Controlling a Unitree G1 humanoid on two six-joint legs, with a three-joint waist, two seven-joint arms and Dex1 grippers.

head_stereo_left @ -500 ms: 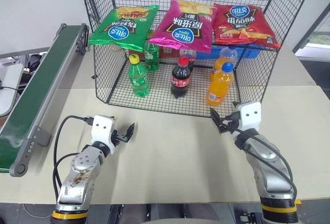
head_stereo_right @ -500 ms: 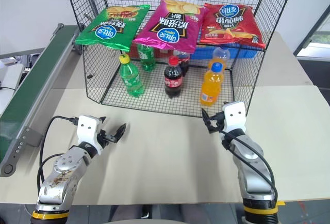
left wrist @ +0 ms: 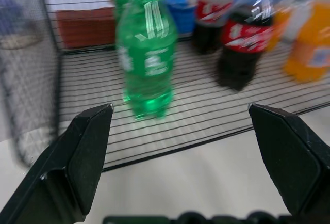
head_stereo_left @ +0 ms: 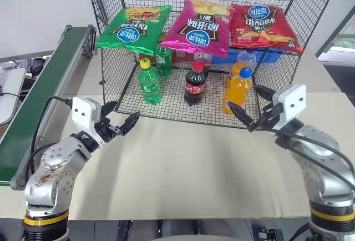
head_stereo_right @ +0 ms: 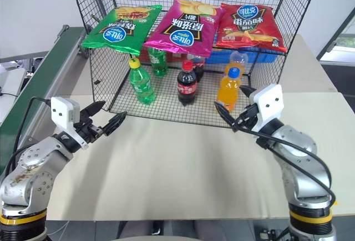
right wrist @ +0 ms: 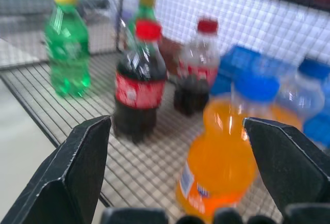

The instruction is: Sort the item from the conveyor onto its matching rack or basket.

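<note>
Atop the black wire cage (head_stereo_left: pixel 111 94) you see the green crisp bag (head_stereo_left: pixel 133 28) lying beside a magenta bag (head_stereo_left: pixel 201 27) and a red bag (head_stereo_left: pixel 262 25). Below stand green bottles (head_stereo_left: pixel 149 81), cola (head_stereo_left: pixel 194 83) and orange soda (head_stereo_left: pixel 237 90). Your left hand (head_stereo_left: pixel 123 118) and right hand (head_stereo_left: pixel 248 108) hover over the desk (head_stereo_left: pixel 188 163), both spread wide and empty. Alongside, at your left, the conveyor (head_stereo_left: pixel 44 88) runs.

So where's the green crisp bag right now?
In the left eye view, the green crisp bag lies on the top shelf of the black wire cage, at its left end, beside the magenta bag, above the green bottle.
</note>
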